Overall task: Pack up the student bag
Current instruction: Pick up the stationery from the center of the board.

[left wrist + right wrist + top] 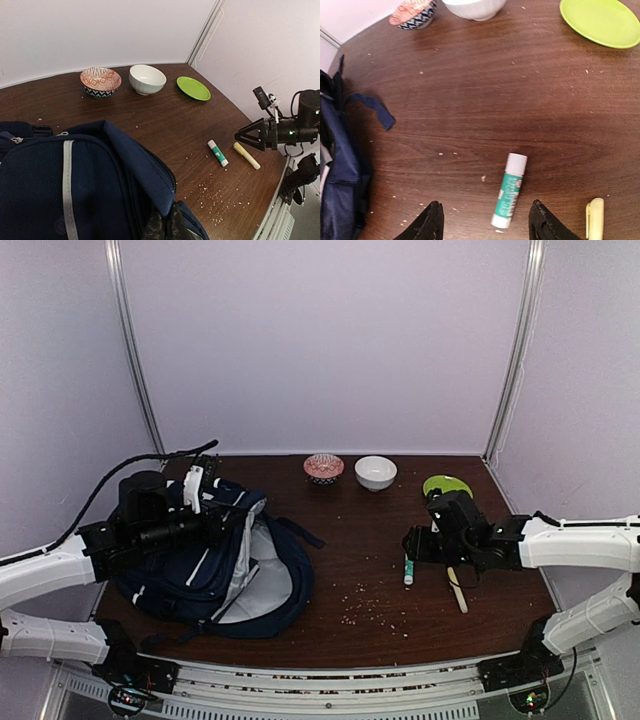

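The navy-blue student bag (215,565) lies at the table's left with its mouth open and grey lining showing. My left gripper (167,225) is shut on the bag's upper rim (155,175), holding the flap raised. A green-and-white glue stick (509,191) lies on the table right of centre, between the wide-open fingers of my right gripper (487,220), which hovers just above it. The glue stick (408,570) and a pale yellow marker (457,589) lie beside each other under the right arm. The marker's end shows at the right wrist view's lower edge (594,217).
At the back stand a red patterned bowl (323,468), a white bowl (375,472) and a lime-green plate (447,485). Crumbs are scattered over the table (375,610) to the right of the bag. A bag strap (372,107) trails toward the table's middle.
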You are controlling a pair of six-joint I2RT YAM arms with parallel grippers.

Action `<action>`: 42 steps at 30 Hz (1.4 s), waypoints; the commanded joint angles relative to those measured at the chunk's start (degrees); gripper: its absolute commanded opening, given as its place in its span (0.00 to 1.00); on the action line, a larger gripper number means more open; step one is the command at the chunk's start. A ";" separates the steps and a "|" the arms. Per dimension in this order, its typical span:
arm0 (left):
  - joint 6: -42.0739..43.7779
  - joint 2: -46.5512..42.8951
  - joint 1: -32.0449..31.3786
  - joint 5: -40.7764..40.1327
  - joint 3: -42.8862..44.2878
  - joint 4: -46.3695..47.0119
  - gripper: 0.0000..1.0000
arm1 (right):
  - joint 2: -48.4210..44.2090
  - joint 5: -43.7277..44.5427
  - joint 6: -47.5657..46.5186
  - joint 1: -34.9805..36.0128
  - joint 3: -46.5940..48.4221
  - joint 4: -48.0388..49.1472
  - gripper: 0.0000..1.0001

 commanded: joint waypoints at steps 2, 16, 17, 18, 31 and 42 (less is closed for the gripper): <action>-0.27 -0.30 0.69 0.80 -1.44 1.23 0.00 | 5.53 1.30 4.00 -2.80 -0.19 -2.49 0.56; -2.82 -9.48 0.68 -2.13 -2.55 0.36 0.00 | 17.17 -1.06 6.35 -4.01 4.15 -0.12 0.54; -2.91 -9.85 0.69 -2.21 -2.47 0.28 0.00 | 17.53 -1.46 6.62 -3.95 4.07 0.08 0.53; -2.99 -10.14 0.69 -2.32 -2.32 0.15 0.00 | 17.82 -1.67 6.76 -3.94 4.03 0.15 0.53; -3.77 -8.87 0.65 -1.95 -2.35 0.37 0.00 | 21.49 -2.24 6.73 -3.74 5.51 0.25 0.45; -3.73 -9.71 0.69 -2.39 -2.27 -0.88 0.00 | 22.70 -2.37 6.93 -3.77 5.45 -0.58 0.23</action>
